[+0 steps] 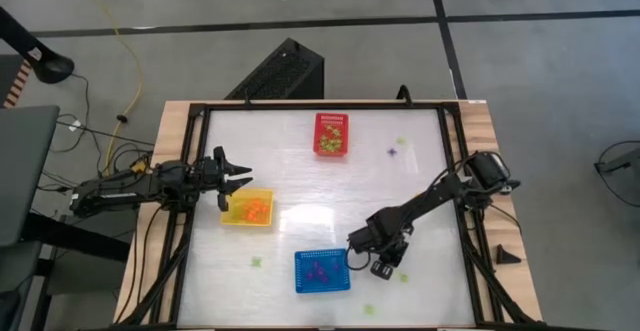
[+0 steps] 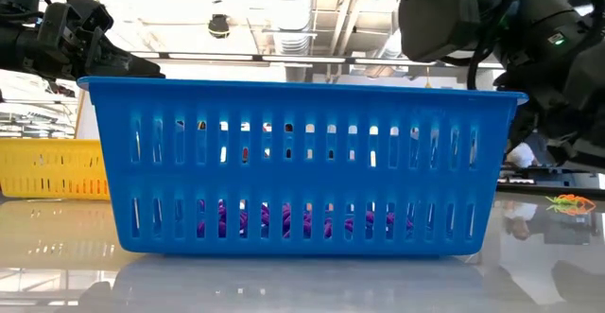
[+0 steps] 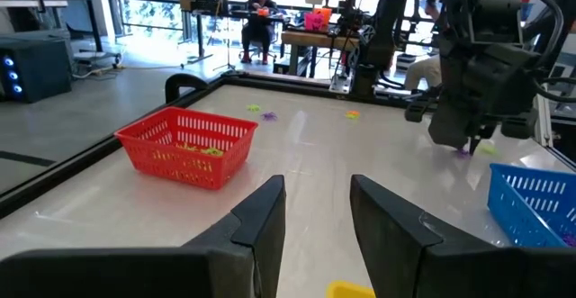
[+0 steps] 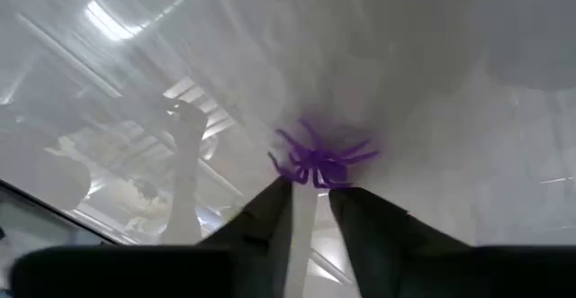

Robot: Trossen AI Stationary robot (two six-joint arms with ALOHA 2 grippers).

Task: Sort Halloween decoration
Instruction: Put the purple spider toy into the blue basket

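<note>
Pressing down toward the glossy white tabletop, the right gripper has its two dark fingers drawn close together on either side of a small purple plastic spider trinket. The fingertips touch the spider's legs, but I cannot tell whether it is truly pinched or just bracketed. From above, that gripper sits just right of the blue perforated rectangular basket, near the front edge of the table.

The blue basket fills the low view, and purple trinkets show through its lower slots.

The left gripper hangs over the far-left corner of the yellow perforated basket, which holds orange trinkets. Its fingers stand apart with nothing between them.

The red perforated basket stands at the far middle of the table; light green trinkets lie inside it.

Loose pieces are scattered on the table: a purple one and a light green one at the far right, a green one left of the blue basket, another at the near edge and one just right of the right gripper.

Beyond the table a seated person shows in the room.
</note>
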